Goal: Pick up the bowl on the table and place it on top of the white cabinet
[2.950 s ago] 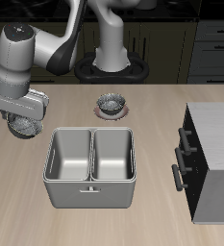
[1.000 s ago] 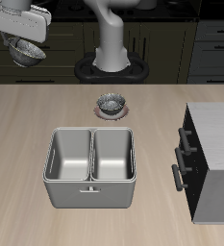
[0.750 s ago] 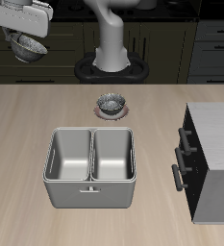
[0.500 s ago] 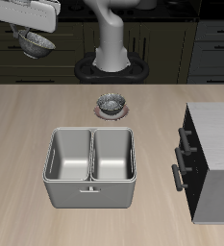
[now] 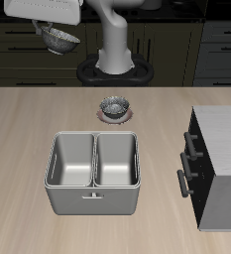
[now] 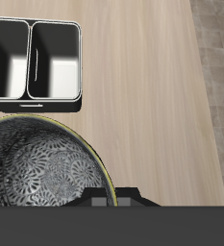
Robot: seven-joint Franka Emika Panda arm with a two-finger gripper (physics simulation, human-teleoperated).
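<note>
So the gripper [image 5: 56, 30] is clamped on the bowl [image 5: 59, 41], high above the tabletop [image 5: 28, 208]; carrying it over and setting it on the white cabinet [image 5: 224, 134] remains.

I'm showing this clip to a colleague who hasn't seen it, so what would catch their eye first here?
Probably the bowl, held high above the table by the tool, far from the white cabinet. Next, the grey two-compartment basin in the middle of the table, with a second small bowl on a reddish disc behind it.
</note>
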